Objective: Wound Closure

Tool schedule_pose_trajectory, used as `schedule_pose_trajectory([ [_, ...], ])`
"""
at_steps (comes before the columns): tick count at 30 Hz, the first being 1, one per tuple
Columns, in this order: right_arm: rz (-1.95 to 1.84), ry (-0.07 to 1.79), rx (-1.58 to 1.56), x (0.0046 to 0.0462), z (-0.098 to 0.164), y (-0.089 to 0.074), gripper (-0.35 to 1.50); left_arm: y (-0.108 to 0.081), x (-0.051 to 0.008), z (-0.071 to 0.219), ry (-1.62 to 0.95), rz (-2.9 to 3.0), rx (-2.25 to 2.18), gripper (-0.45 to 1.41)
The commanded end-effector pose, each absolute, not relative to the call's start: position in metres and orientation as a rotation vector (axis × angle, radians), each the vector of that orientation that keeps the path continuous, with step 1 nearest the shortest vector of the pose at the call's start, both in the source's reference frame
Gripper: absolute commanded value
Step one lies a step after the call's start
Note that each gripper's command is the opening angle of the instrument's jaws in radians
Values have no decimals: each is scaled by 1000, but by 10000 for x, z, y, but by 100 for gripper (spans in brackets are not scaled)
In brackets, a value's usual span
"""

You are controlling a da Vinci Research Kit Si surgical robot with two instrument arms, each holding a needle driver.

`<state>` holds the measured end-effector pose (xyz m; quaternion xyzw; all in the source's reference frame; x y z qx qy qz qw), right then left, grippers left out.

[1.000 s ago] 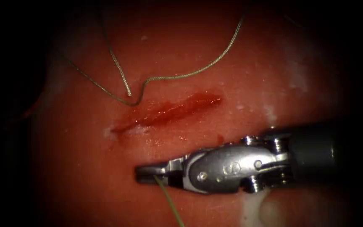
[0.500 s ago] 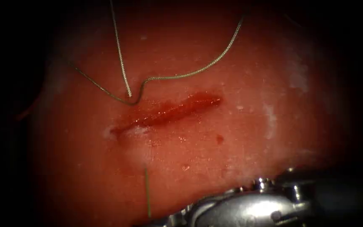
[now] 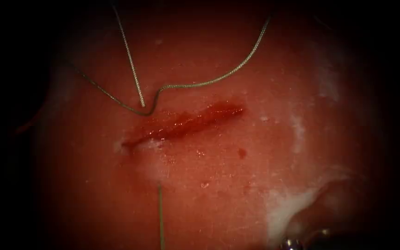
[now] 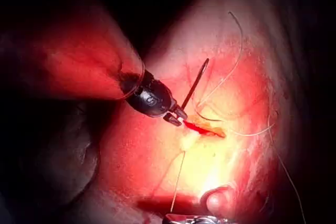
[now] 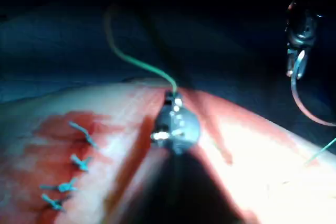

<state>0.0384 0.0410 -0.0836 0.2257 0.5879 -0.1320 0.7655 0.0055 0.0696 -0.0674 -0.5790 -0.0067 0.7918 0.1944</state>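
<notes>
**A:** What is the endoscope view showing?

**B:** The cut (image 3: 186,122) is lying open across the tissue (image 3: 255,176). Thread (image 3: 195,84) is looping just above it. Another strand is coming out of the tissue below the cut's left end and running straight down.

**A:** And the left wrist view?

**B:** The left gripper (image 4: 177,116) is clamping the needle (image 4: 197,82) near one end, just beside the cut. The needle is not sitting in the tissue.

**A:** The right wrist view?

**B:** The right gripper (image 5: 172,97) is pinching the thread, jaws together, near cut ends of thread (image 5: 79,162).

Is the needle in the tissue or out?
Out: the left tool holds the needle near one end, clear of the tissue; the right tool holds thread.
</notes>
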Motion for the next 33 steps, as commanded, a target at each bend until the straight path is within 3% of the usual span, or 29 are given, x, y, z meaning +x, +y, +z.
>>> schedule_pose_trajectory([
  [1,-307,1283,503,391,-838,402,-35,692,49,-668,-22,2220,-1625,-35],
  [10,-341,1333,534,396,-853,394,-30,691,48,-666,-20,2220,-1624,-35],
  [11,-320,1332,510,397,-852,397,2,691,48,-666,-20,2220,-1624,-35],
  [12,-260,1324,443,397,-848,411,46,691,48,-666,-19,2220,-1624,-35],
  [16,-121,1266,274,387,-804,465,112,691,45,-665,-23,2223,-1624,-35],
  [17,-104,1255,259,386,-795,471,118,691,44,-664,-22,2223,-1624,-35],
  [23,-19,1203,191,381,-744,488,122,690,44,-664,-22,2223,-1624,-35],
  [32,-18,1195,177,411,-721,482,118,690,44,-665,-22,2223,-1624,-35],
  [33,-24,1199,183,414,-720,480,98,690,44,-665,-22,2223,-1624,-35],
])
